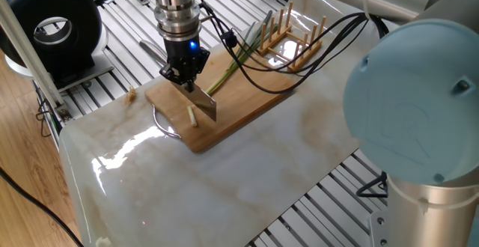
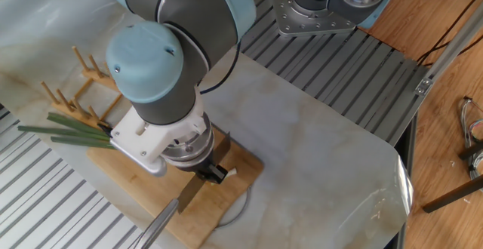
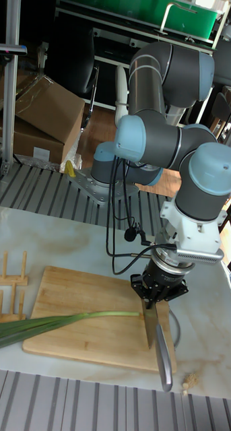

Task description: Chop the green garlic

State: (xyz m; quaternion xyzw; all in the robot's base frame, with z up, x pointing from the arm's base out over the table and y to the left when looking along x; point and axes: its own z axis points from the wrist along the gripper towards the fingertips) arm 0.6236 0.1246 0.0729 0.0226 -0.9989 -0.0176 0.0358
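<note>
Marble table (image 1: 224, 187), wooden cutting board (image 1: 247, 101)

The arm (image 3: 170, 101) has dark grey tube segments with pale blue round joint caps. Black cables (image 1: 299, 49) trail to its silver wrist flange, where a blue light (image 1: 192, 49) glows on the black gripper (image 1: 182, 75).

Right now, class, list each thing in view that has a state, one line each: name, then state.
pincer: shut on the knife
knife: blade on the board across the stalk
green garlic: lying on the board
cut piece: lying loose, apart from the stalk
cutting board: flat on the table
</note>
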